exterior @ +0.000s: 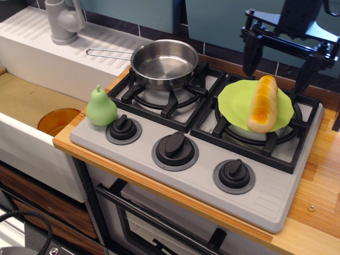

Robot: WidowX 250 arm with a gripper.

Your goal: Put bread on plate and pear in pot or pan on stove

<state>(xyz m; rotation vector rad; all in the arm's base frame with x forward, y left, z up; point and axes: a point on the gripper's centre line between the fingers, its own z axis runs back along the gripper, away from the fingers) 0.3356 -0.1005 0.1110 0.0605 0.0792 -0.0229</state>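
Observation:
The bread (263, 103) lies on the lime-green plate (236, 101), which rests on the right burner of the grey stove (202, 175). My gripper (278, 68) hangs open and empty just above the far end of the bread, its fingers (251, 56) spread wide. The light-green pear (101, 107) stands upright on the stove's front left corner. The steel saucepan (163, 62) sits empty on the left burner, handle pointing left.
A sink (32, 101) with a round orange dish (57, 121) in it lies to the left, with a grey tap (62, 20) behind it. Three black knobs line the stove front. A wooden counter (319, 186) runs along the right.

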